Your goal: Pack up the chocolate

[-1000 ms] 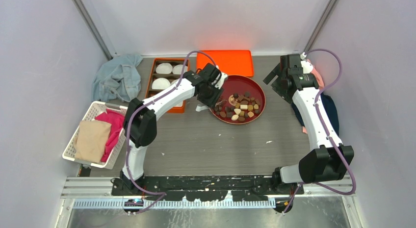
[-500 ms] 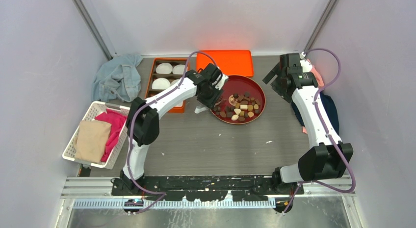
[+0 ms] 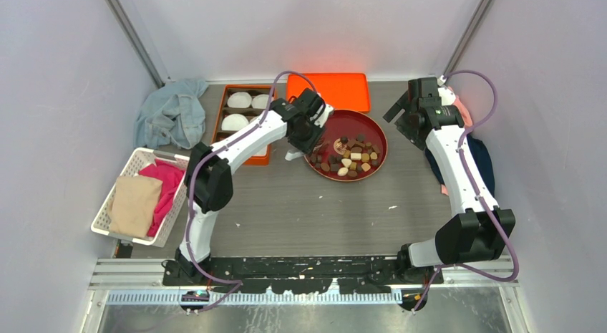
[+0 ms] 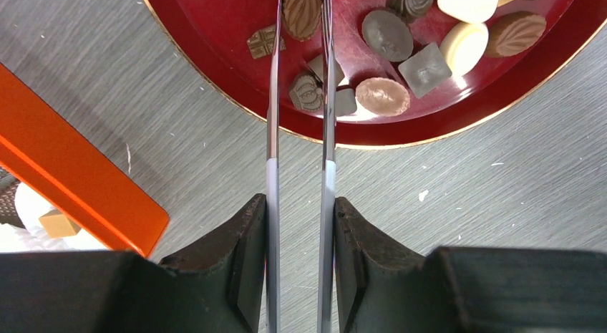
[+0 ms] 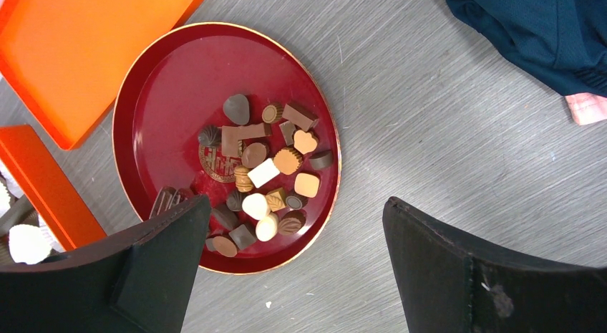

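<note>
One red plate (image 5: 164, 97), some twenty chocolates (image 5: 263, 172); left wrist view crops both. Right tool (image 5: 297, 208) released, empty. Left tool (image 3: 312, 148): blades narrowly apart, grasp unclear.

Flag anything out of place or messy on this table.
Nothing spilled: the chocolates all sit inside the round red plate or the orange box. Oddities: a crumpled light blue cloth beside the orange box, dark blue fabric bunched at the right edge, and small white specks on the grey table.
</note>
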`<state>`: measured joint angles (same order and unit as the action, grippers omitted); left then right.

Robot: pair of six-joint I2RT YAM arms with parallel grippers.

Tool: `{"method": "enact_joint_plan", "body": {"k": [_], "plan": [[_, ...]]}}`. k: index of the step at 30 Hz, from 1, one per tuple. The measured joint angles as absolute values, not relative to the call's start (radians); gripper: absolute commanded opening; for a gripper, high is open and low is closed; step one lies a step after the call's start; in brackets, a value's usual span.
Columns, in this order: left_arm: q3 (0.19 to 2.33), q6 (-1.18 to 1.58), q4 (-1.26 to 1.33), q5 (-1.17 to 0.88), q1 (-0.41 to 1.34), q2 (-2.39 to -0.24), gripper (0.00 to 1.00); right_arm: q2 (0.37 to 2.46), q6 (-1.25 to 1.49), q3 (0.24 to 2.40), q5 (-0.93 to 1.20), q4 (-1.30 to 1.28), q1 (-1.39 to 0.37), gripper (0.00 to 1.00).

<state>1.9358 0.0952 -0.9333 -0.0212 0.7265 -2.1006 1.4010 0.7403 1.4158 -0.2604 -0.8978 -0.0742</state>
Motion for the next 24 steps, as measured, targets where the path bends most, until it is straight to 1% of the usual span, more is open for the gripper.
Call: {"method": "enact_joint_plan", "body": {"k": [14, 19, 24], "plan": [[1.979, 0.105, -0.934, 0.0, 0.708, -2.049, 0.05, 1.401, 0.74, 1.416, -0.26, -0.898, -0.074, 0.95], [1.954, 0.129, -0.925, -0.001, 0.644, -1.96, 0.05, 1.401, 0.741, 1.416, -0.26, -0.898, -0.074, 0.96], [1.892, 0.159, -0.905, 0.0, 0.526, -1.847, 0.05, 1.401, 0.743, 1.416, -0.26, -0.897, -0.074, 0.95]]}}
